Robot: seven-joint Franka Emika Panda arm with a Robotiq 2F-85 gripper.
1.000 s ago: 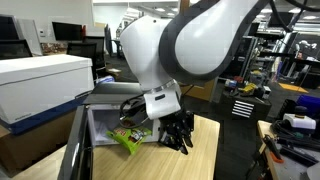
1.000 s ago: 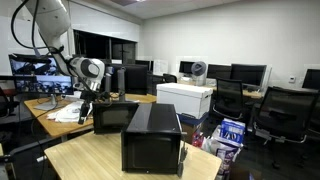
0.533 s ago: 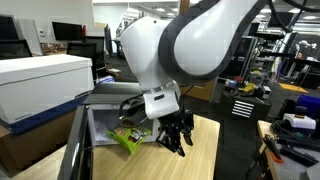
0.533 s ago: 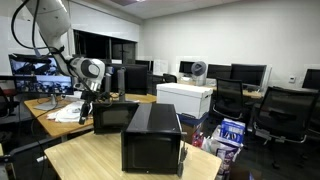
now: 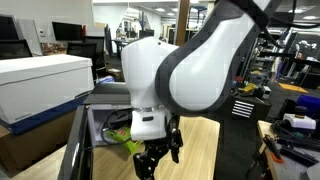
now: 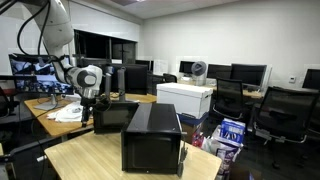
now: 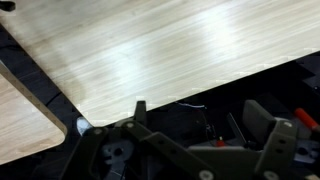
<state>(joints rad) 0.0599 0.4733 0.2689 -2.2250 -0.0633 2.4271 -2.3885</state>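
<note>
In the wrist view my gripper (image 7: 200, 112) is open, its dark fingers (image 7: 266, 116) set wide apart with nothing between them. It hangs over the edge of a light wooden tabletop (image 7: 170, 50), with dark space beyond. In an exterior view the gripper (image 5: 160, 156) points down over the wooden table (image 5: 200, 150), just right of a green packet (image 5: 126, 144) lying in an open black microwave (image 5: 100, 128). It touches neither. In an exterior view the arm (image 6: 88, 82) stands far left, behind a black box (image 6: 114, 117).
A white carton (image 5: 40, 82) sits beside the microwave. A tall black case (image 6: 152, 140) stands on the near table, with a white box (image 6: 186, 99) behind it. Office chairs, monitors and cluttered desks surround the tables.
The gripper's fingers have spread apart. The arm has swung, carrying the gripper lower and closer to the green packet in the exterior view.
</note>
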